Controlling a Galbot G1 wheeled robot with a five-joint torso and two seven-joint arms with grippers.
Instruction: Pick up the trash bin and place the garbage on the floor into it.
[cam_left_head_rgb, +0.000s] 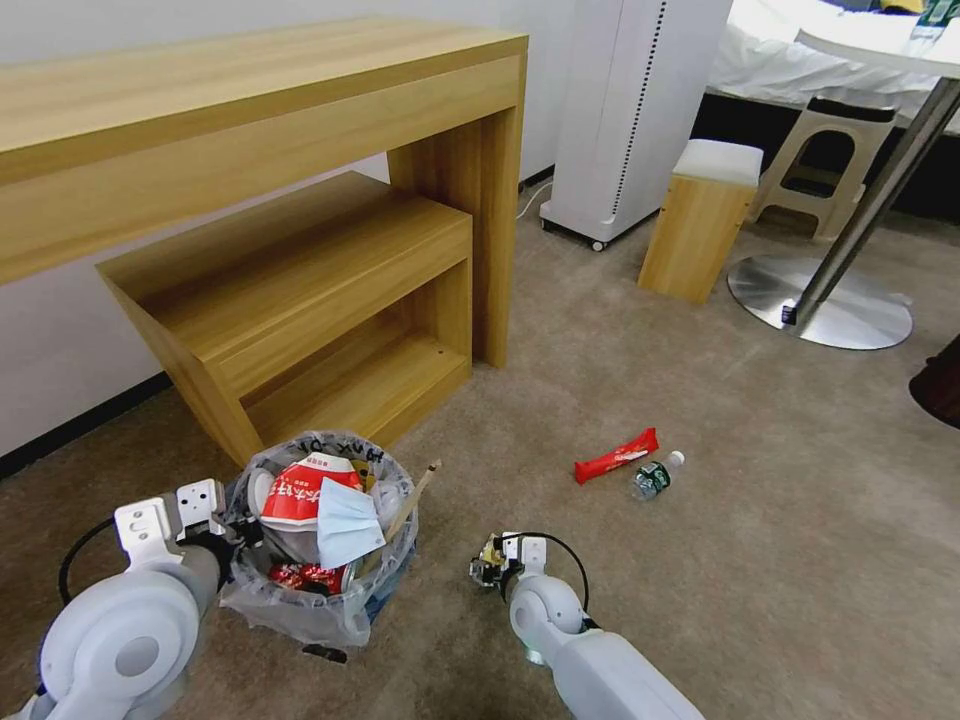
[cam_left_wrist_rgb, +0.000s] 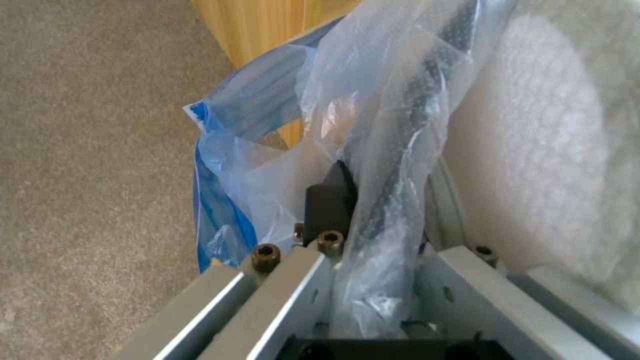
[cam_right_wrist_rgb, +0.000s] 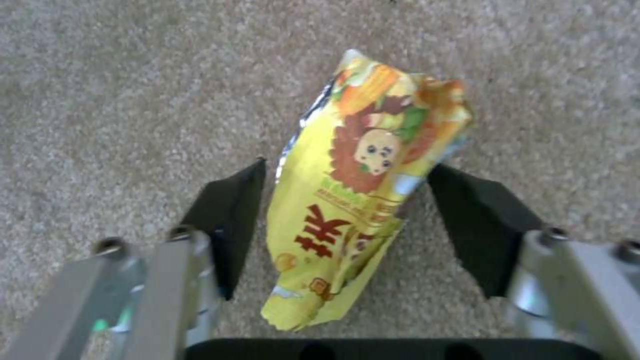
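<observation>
The trash bin (cam_left_head_rgb: 320, 560), a small round bin lined with a crinkly clear bag, sits at the lower left on the beige carpet floor (cam_left_head_rgb: 700, 560). It is full of garbage: a red-white packet, a pale blue mask, red wrappers and a wooden stick. My left gripper (cam_left_head_rgb: 222, 528) (cam_left_wrist_rgb: 373, 220) is shut on the bin's rim and bag at its left side. My right gripper (cam_left_head_rgb: 490, 570) (cam_right_wrist_rgb: 347, 170) is open, low over the carpet right of the bin. Its black fingers (cam_right_wrist_rgb: 230, 220) straddle a yellow snack packet (cam_right_wrist_rgb: 353, 185). A red wrapper (cam_left_head_rgb: 617, 455) and a small bottle (cam_left_head_rgb: 657, 474) lie farther right.
A wooden desk (cam_left_head_rgb: 250, 110) with a lower shelf unit (cam_left_head_rgb: 320, 300) stands just behind the bin. Farther back are a white appliance (cam_left_head_rgb: 630, 110), a small wooden stool (cam_left_head_rgb: 700, 220), a plastic stool (cam_left_head_rgb: 825, 160) and a round table's metal base (cam_left_head_rgb: 820, 300).
</observation>
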